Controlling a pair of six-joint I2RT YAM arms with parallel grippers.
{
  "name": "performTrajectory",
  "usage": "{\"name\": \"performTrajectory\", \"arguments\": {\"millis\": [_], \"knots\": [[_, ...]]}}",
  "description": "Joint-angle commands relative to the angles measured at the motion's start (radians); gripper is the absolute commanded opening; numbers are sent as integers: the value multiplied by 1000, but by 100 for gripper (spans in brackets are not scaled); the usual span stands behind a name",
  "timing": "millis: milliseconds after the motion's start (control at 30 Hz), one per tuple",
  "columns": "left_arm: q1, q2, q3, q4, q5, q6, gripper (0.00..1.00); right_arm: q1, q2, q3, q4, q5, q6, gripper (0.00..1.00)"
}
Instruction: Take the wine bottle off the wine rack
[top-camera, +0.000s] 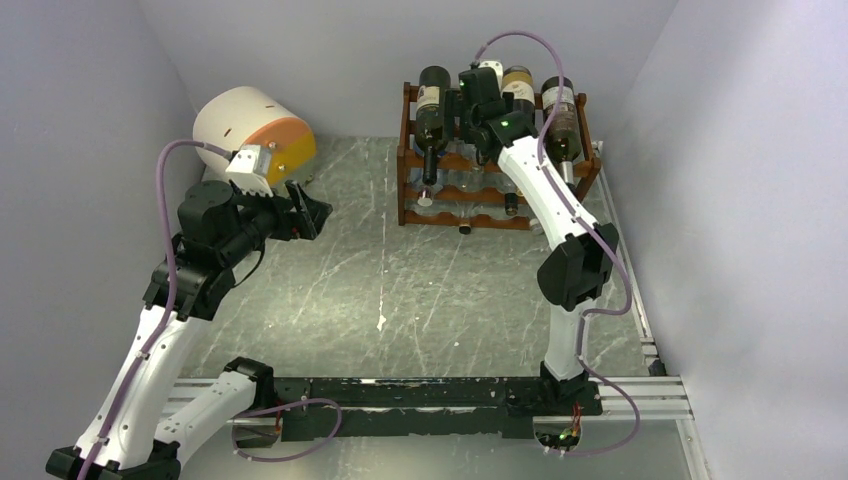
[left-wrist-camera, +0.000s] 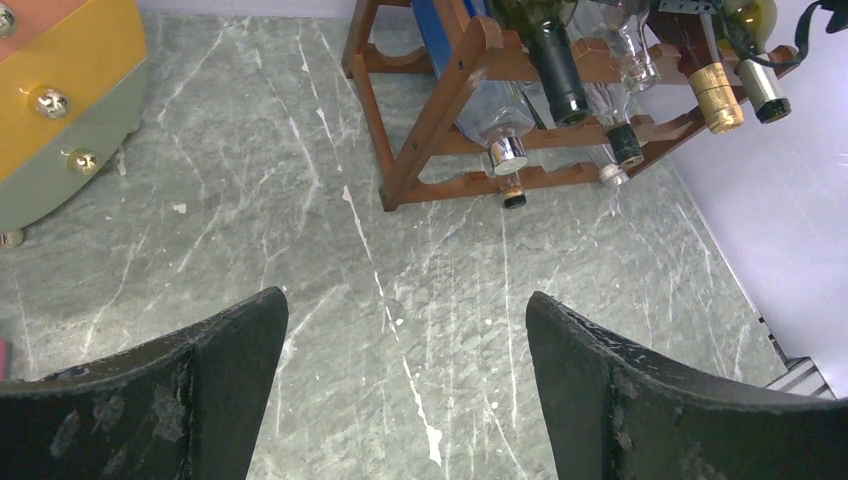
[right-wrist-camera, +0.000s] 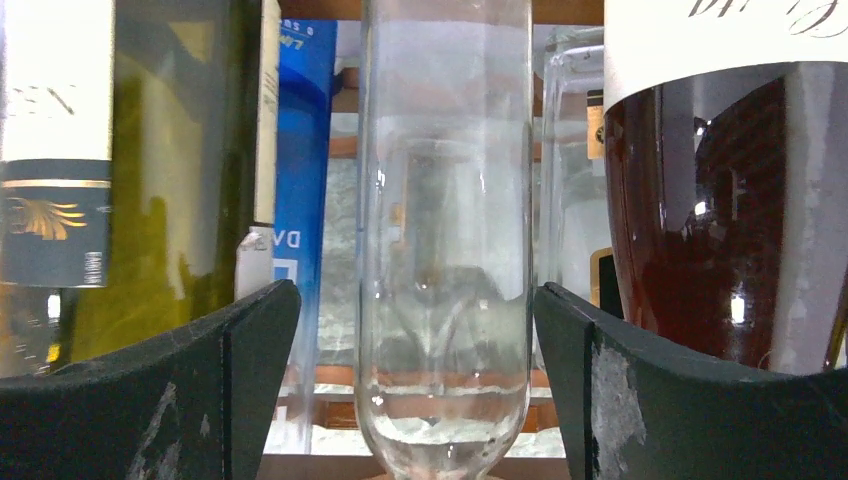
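The dark reddish-brown wine rack (top-camera: 470, 195) stands at the back of the table, with several bottles lying in it. My right gripper (top-camera: 480, 100) is over its top tier, open. In the right wrist view a clear glass wine bottle (right-wrist-camera: 445, 200) sits between the fingers (right-wrist-camera: 250, 350) of my right gripper (right-wrist-camera: 415, 300). There is a gap on the left and the right pad is very close to the glass. A green labelled bottle (right-wrist-camera: 170, 200) and a red-brown one (right-wrist-camera: 720, 220) flank it. My left gripper (top-camera: 312, 210) (left-wrist-camera: 405, 320) hangs open and empty above the table, facing the wine rack (left-wrist-camera: 430, 120).
A white and orange drum (top-camera: 255, 135) (left-wrist-camera: 60, 110) stands at the back left, just behind the left arm. Grey walls close in both sides and the back. A metal rail (top-camera: 625, 290) runs along the right edge of the marbled table (top-camera: 400, 300).
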Motion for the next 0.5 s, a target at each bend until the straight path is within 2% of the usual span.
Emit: {"name": "performTrajectory", "arguments": {"millis": [0,233,467], "knots": [[-7,2,4,-6,33,-9,93,-3,25,26,0,27,-15,90],[-7,0,-1,-11,29,-9,93,-25,42,22,19,2,5,77],[-7,3,-2,-23,24,-9,93,-40,47,19,30,-15,8,74]]}}
